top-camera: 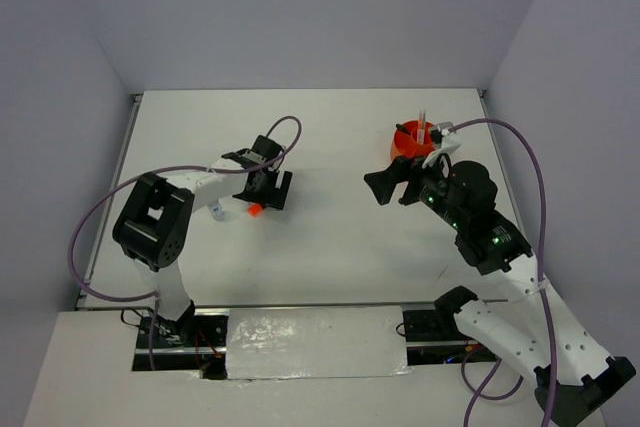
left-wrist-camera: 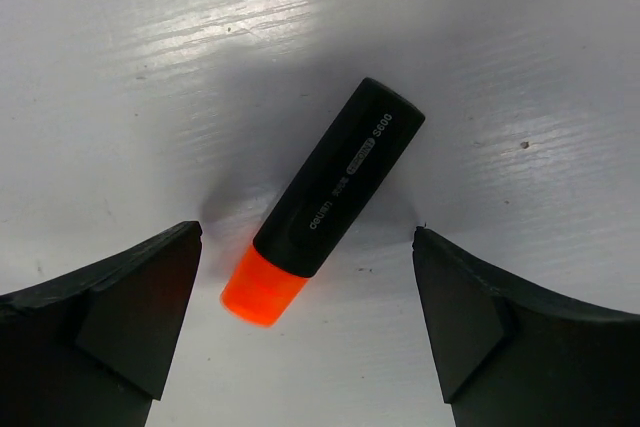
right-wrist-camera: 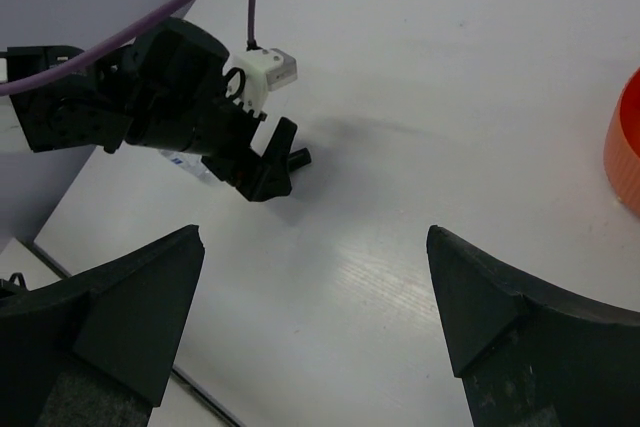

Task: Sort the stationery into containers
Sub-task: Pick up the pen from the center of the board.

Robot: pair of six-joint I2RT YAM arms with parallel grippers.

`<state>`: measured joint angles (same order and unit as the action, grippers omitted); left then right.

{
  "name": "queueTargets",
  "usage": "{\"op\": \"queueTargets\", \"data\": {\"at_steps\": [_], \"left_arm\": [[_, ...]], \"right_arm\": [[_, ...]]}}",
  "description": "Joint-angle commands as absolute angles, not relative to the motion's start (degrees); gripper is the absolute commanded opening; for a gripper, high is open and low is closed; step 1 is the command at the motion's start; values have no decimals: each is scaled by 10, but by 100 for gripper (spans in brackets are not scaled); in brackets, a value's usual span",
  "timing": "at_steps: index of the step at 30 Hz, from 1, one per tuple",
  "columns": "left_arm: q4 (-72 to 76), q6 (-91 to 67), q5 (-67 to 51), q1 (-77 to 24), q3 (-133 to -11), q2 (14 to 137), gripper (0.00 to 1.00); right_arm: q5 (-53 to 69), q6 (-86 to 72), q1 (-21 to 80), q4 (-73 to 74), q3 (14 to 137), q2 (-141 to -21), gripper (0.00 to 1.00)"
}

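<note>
Orange tub (top-camera: pixel 412 150) at 2 o'clock on the table (top-camera: pixel 330 257) already holds a few things, a white piece (top-camera: pixel 423 125) standing upright among them, so we judge the sorting well under way. One orange-tipped highlighter (left-wrist-camera: pixel 335 192) lies loose at 9 o'clock, between the left fingers (left-wrist-camera: pixel 130 307), which are wide apart and touch nothing. The right fingers (right-wrist-camera: pixel 130 297) are also apart and empty, high above the table. Whether more lies hidden under the arms we cannot tell. The table is white, glossy and faintly streaked, closed in by plain pale-grey walls (top-camera: pixel 300 7).
</note>
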<state>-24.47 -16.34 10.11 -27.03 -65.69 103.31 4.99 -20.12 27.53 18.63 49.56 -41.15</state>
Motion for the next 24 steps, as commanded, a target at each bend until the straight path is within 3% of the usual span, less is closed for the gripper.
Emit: {"op": "queueTargets", "data": {"at_steps": [1, 8, 11, 15, 24], "left_arm": [[-233, -163, 53, -264, -668, 1045, 99], [-254, -196, 28, -263, -652, 1052, 87], [-251, -206, 21, -263, -636, 1052, 74], [-249, -219, 43, -273, -614, 1046, 41], [-208, -249, 78, -315, -552, 1039, 2]], "right_arm": [[73, -209, 281, 178, 499, -412, 100], [81, -220, 284, 179, 522, -422, 100], [82, -222, 286, 177, 521, -420, 100], [91, -224, 287, 171, 511, -423, 100], [113, -255, 286, 113, 461, -439, 100]]}}
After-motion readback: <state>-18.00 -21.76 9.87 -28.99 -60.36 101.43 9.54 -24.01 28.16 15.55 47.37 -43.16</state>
